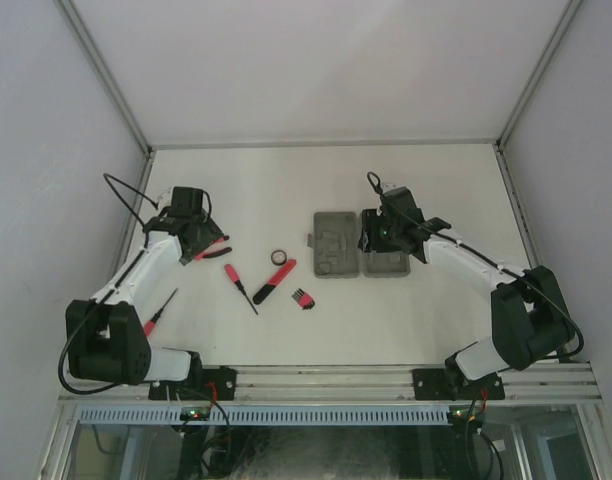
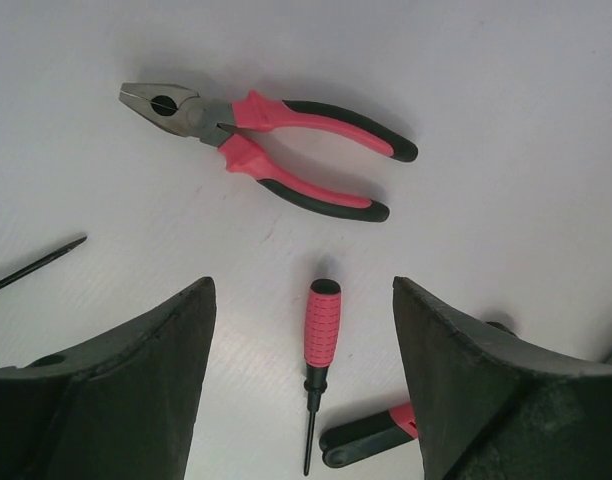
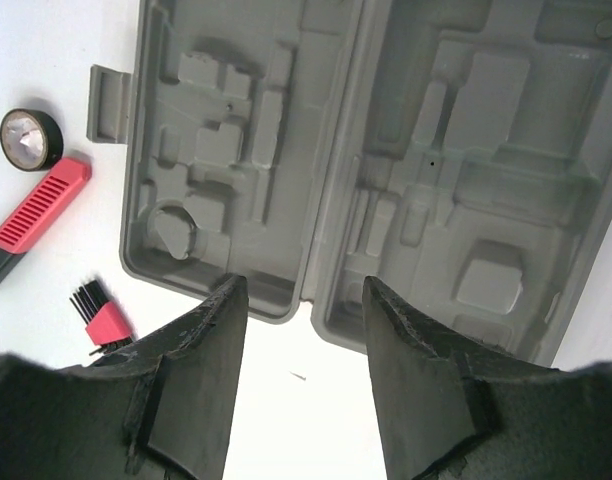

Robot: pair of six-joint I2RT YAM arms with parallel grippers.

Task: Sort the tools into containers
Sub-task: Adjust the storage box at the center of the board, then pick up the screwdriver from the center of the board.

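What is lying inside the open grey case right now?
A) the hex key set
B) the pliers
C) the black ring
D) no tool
D: both halves of the grey case show only bare moulded recesses, while the pliers, hex key set and black ring lie on the table outside it.

The grey case lies open and flat on the desk, moulded recesses up. Left of it lie a black ring, long red-black tool, hex keys, thin screwdriver, pliers, and, farthest left, another screwdriver.
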